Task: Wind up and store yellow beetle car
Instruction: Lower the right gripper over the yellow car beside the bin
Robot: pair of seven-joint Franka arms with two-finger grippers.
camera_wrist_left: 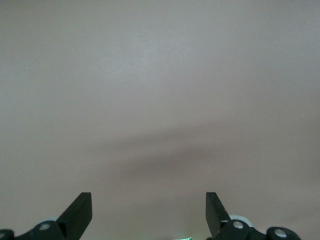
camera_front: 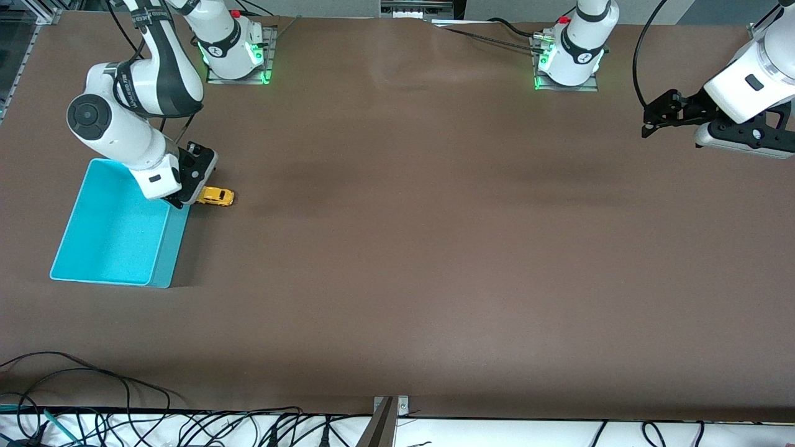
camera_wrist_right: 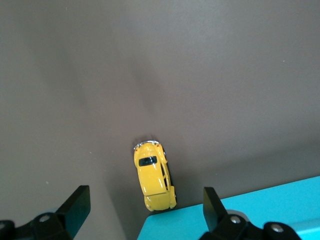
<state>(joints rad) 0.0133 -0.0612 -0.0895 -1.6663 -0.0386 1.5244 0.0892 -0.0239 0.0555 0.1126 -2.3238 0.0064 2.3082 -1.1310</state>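
- At the middle left of the front frame, the small glossy yellow beetle car (camera_front: 216, 196) sits on the brown counter (camera_front: 435, 248), touching or just beside the turquoise plastic bin (camera_front: 112, 230)
- Right gripper (camera_wrist_right: 142, 207) hovers over it, fingers (camera_wrist_right: 77, 207) spread, nothing pinched
- Left gripper (camera_wrist_left: 149, 212) waits at the upper right, fingers spread over bare counter
- The car looks light, rigid and slick; pinching across its flat sides should hold best
- Count: one car, one bin, two grippers

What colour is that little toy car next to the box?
The yellow beetle car is bright yellow with dark windows; the right wrist view shows it best.
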